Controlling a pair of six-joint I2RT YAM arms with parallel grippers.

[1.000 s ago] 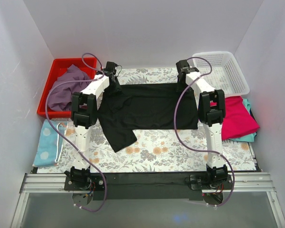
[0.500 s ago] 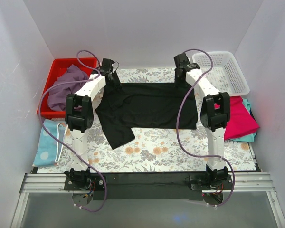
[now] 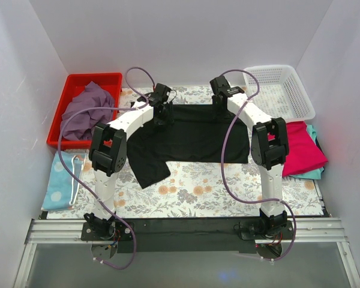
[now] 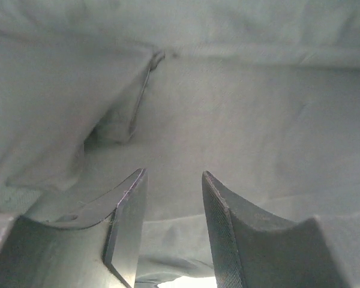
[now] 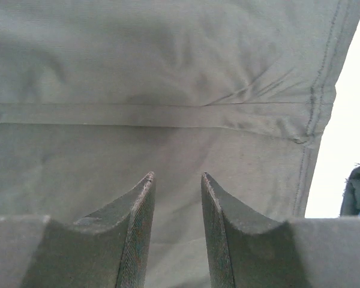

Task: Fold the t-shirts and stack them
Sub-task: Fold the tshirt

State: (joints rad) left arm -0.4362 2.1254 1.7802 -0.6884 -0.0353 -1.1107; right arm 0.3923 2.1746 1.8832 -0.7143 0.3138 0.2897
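A large black t-shirt [image 3: 192, 135] lies spread on the floral table cover, one sleeve hanging toward the front left. My left gripper [image 3: 162, 113] is over its far edge, left of the middle. My right gripper [image 3: 219, 103] is over the far edge, right of the middle. In the left wrist view the jaws [image 4: 173, 174] stand apart above black cloth [image 4: 240, 108] with a fold. In the right wrist view the jaws [image 5: 177, 175] stand apart above flat cloth [image 5: 168, 72] with a seam. Neither holds anything.
A red bin [image 3: 93, 77] at the back left holds the dusty purple shirt [image 3: 84, 111]. A white basket [image 3: 282, 90] stands at the back right. A magenta shirt [image 3: 300, 150] lies on a teal one [image 3: 315, 174] at the right. A light blue dotted cloth [image 3: 60, 180] lies front left.
Both grippers have moved inward along the black shirt's far edge, from its outer corners toward the middle. The shirt's far left corner has drawn inward slightly.
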